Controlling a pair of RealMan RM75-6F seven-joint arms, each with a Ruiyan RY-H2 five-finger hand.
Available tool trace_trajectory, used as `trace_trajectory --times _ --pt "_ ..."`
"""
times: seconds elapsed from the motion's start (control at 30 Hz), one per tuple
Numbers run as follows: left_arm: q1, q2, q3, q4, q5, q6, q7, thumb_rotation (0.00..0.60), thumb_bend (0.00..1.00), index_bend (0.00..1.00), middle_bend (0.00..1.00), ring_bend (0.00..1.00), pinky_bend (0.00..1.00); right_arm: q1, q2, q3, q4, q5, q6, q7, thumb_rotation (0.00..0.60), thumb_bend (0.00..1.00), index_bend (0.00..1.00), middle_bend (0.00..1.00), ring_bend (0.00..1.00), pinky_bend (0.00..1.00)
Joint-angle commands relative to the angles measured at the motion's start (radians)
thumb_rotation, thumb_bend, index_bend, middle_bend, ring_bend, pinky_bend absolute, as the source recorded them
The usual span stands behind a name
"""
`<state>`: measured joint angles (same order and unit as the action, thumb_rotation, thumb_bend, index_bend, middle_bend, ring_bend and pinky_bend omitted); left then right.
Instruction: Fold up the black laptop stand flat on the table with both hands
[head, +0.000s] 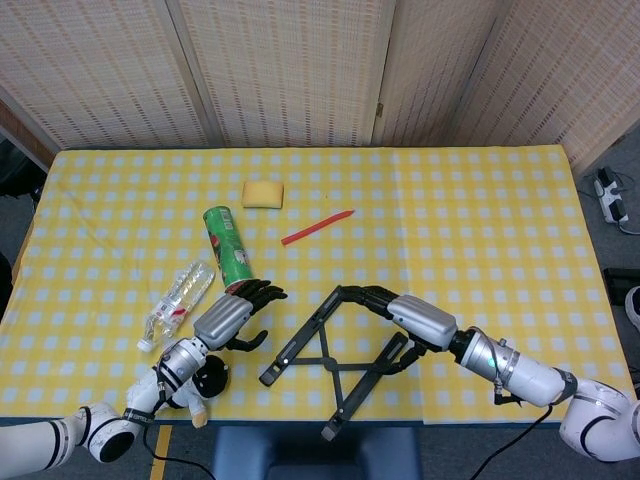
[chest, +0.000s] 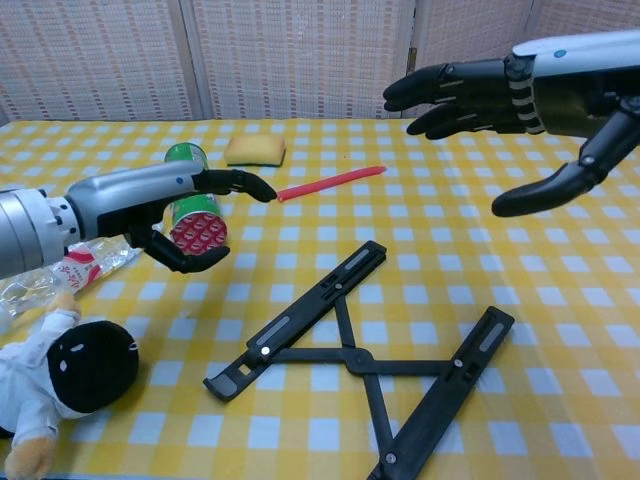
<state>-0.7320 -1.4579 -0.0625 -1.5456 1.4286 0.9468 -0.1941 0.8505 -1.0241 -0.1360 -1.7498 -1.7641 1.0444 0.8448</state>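
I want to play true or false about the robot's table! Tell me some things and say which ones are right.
1. The black laptop stand lies flat on the table. True.
2. The left hand holds the stand. False: it is off the stand, holding nothing.
3. The green can stands upright. False: it lies on its side.
4. The red stick lies near the yellow sponge. True.
5. The right hand grips the water bottle. False: it is open above the table.
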Motion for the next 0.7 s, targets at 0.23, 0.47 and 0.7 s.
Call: trace_trajectory --times 0.23,0.47,0.7 --pt "0.012 -0.002 0.024 0.055 0.049 0.028 0.054 0.600 0.46 0.19 0.15 0.02 0.00 -0.087 -0.090 0.051 -0.050 0.161 -0.088 -0.667 0.600 0.25 0.13 0.30 0.33 0.22" --pt "0.018 -0.009 0.033 0.079 0.069 0.040 0.068 0.600 0.37 0.19 0.15 0.02 0.00 -0.141 -0.222 0.091 0.004 0.276 -0.063 -1.049 0.600 0.24 0.55 0.72 0.78 0.79" --pt "0.031 0.001 0.041 0.091 0.080 0.052 0.041 0.600 0.36 0.19 0.15 0.02 0.00 -0.168 -0.327 0.099 0.107 0.328 -0.050 -1.260 0.600 0.24 0.71 0.88 0.93 0.94"
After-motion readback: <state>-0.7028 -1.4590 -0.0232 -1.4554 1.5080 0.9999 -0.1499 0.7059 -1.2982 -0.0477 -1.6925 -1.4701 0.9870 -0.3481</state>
